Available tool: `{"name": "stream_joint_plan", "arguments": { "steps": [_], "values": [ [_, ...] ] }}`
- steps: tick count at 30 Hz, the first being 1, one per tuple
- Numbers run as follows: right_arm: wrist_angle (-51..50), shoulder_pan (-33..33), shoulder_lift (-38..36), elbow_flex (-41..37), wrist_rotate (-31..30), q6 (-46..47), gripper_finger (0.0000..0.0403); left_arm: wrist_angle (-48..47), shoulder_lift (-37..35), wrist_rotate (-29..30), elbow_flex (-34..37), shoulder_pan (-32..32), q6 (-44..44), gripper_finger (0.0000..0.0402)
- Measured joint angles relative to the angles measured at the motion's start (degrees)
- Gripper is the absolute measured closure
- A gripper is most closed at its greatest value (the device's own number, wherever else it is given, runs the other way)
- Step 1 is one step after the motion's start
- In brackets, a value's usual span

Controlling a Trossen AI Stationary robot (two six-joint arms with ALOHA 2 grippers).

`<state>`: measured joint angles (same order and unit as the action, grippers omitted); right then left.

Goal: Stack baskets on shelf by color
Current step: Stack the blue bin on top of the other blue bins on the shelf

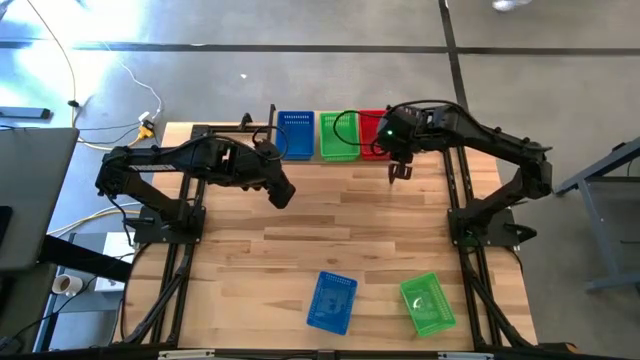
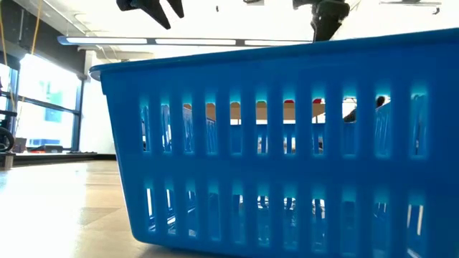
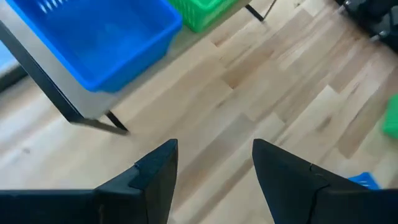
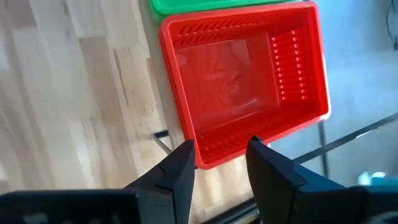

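the right claw (image 4: 217, 165) is held with its fingers apart and nothing between them, just at the near rim of the red basket (image 4: 245, 74). that basket is seated on the shelf (image 1: 262, 128) at its right end, so the claw is judged to be placed for letting go or backing away, not for lifting. in the high view the same claw (image 1: 400, 172) is seen hanging in front of the shelf edge, over the bare table (image 1: 330, 215).

beside the red basket a green basket (image 1: 339, 136) is set, and past that a blue basket (image 1: 295, 134), so one colour is given to each place along the shelf. whether more baskets are nested under these cannot be told from above.

the left claw (image 3: 214, 171) is also spread wide and empty. it is over the table in front of the shelf's left part, near the blue basket, and is moving toward the loose blue one.

two baskets are left well apart from the shelf at the near edge of the table: a loose blue basket (image 1: 331, 301) and a loose green basket (image 1: 428, 304), both lying askew. they are judged to be the next ones to be fetched, each onto its own colour. the loose blue one fills the low view, so little behind it is shown.
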<state>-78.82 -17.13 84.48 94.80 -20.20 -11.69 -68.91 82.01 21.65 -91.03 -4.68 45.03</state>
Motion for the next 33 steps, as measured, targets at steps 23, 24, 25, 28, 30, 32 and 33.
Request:
{"name": "stream_joint_plan", "arguments": {
  "steps": [23, 24, 25, 28, 30, 32, 33],
  "values": [
    [1.4, 14.2, -4.0, 0.0, 9.7, 34.6, 0.0272, 3.3, 12.7, -3.1, 0.0, 16.9, 16.0, 0.0204],
    [1.7, 15.0, -4.0, 0.0, 9.7, 35.6, 0.0272, 3.4, 13.5, -3.1, 0.0, 17.6, 16.4, 0.0204],
    [1.9, 15.8, -3.9, 0.0, 9.5, 36.6, 0.0272, 3.9, 14.2, -3.1, 0.0, 18.2, 16.9, 0.0204],
    [2.3, 18.1, -3.8, 0.0, 9.3, 39.7, 0.0272, 4.9, 16.1, -3.1, 0.0, 19.9, 18.9, 0.0204],
    [2.6, 19.6, -3.5, 0.0, 9.1, 41.4, 0.0272, 6.2, 17.5, -3.1, 0.0, 20.9, 20.1, 0.0204],
    [2.9, 20.9, -3.4, 0.0, 8.4, 42.5, 0.0272, 6.9, 19.0, -3.3, 0.0, 21.9, 21.1, 0.0204],
    [3.2, 21.5, -3.4, 0.0, 8.2, 42.8, 0.0272, 7.4, 19.8, -3.3, 0.0, 22.4, 21.7, 0.0204]
  ]
}}
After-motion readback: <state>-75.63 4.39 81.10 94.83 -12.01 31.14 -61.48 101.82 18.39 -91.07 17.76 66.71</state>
